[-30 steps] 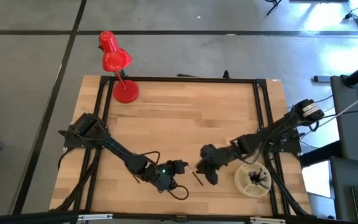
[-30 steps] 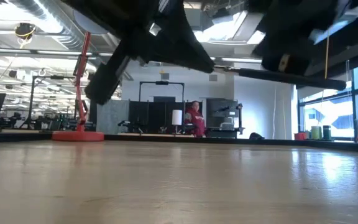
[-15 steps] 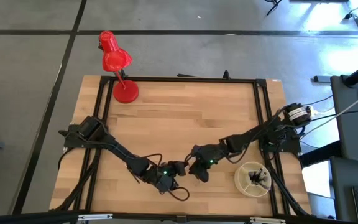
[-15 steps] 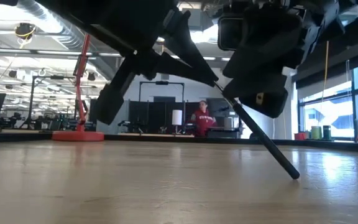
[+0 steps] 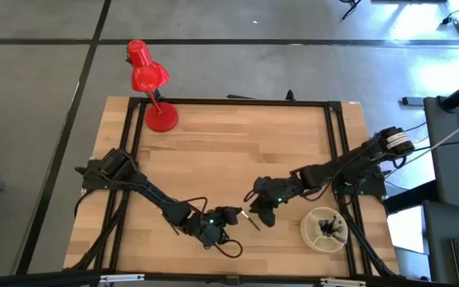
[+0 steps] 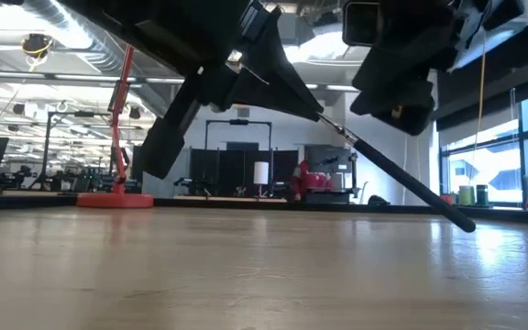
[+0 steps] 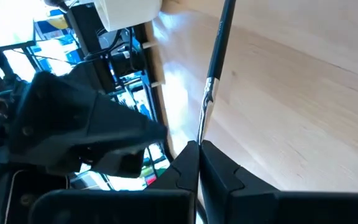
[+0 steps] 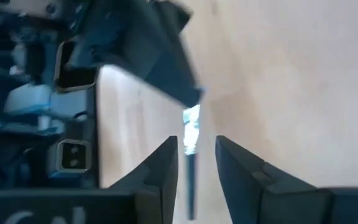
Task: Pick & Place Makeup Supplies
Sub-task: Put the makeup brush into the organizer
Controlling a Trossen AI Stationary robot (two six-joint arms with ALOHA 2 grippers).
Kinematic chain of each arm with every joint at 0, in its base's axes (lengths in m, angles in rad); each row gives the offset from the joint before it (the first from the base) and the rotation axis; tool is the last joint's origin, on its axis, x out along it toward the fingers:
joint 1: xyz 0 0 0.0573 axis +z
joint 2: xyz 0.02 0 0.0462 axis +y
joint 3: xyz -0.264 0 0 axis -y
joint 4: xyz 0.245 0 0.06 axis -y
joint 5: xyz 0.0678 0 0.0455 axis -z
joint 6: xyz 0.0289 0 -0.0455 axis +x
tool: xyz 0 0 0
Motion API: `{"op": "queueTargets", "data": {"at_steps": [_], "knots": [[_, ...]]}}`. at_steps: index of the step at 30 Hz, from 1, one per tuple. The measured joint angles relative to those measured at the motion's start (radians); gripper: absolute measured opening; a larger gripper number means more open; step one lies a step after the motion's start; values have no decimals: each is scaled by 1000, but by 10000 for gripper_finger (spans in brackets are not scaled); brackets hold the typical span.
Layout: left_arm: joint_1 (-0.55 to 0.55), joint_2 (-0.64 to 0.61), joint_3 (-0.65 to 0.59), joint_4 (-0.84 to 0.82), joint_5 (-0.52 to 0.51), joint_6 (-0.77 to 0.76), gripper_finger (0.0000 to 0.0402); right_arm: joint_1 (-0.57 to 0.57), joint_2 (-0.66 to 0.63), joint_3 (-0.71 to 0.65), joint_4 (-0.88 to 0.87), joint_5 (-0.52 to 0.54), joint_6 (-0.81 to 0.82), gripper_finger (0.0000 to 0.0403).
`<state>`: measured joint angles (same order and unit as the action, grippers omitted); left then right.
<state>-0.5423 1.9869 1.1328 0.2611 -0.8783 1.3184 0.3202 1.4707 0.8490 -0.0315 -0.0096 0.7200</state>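
Observation:
A thin dark makeup brush (image 5: 252, 221) with a silver band (image 7: 209, 93) hangs over the table's near middle, and my left gripper (image 5: 236, 214) is shut on one end of it. In the low view the brush (image 6: 397, 170) slants down from that gripper (image 6: 314, 110) toward its free end (image 6: 468, 225). My right gripper (image 5: 256, 212) stands open right beside it. In the right wrist view its fingers (image 8: 166, 163) stand on either side of the brush's dark handle (image 8: 189, 180) with a gap. My left gripper pinches the brush's thin end (image 7: 201, 132), just past the silver band, between its two shut fingertips. The fingers lie roughly along the brush, slanting down from the table's left. The brush sticks out past them, tilted down toward the right.
A round white cup (image 5: 306, 227) holding other dark brushes stands at the near right. A red desk lamp (image 5: 150, 80) stands at the far left corner. A black frame rail (image 5: 237, 102) runs around the table. A person (image 6: 305, 179) is far off in the room.
The brush in my left gripper has swung from almost level to slanting down; half a second ago it was steeper, its free end at the tabletop, and it has since come up. My right gripper went toward the left gripper, then drew back a little toward the right and far side.

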Motion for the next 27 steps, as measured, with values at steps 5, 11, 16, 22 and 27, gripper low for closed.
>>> {"op": "queueTargets", "data": {"at_steps": [5, 11, 16, 22, 27], "knots": [[0, 0, 1, 33, 4, 14, 3, -5, -7, -1, -15, 8, -13, 108], [1, 0, 1, 106, 6, 68, 3, -5, 2, -1, 53, -69, -43, 108], [1, 0, 1, 156, 12, 108, 3, -5, 7, -1, 79, -73, -47, 108], [4, 0, 1, 196, 11, 129, 3, -5, 41, -2, 96, -99, -41, 108], [13, 0, 1, 197, 9, 134, 3, -5, 54, -2, 152, -146, -76, 108]]}}
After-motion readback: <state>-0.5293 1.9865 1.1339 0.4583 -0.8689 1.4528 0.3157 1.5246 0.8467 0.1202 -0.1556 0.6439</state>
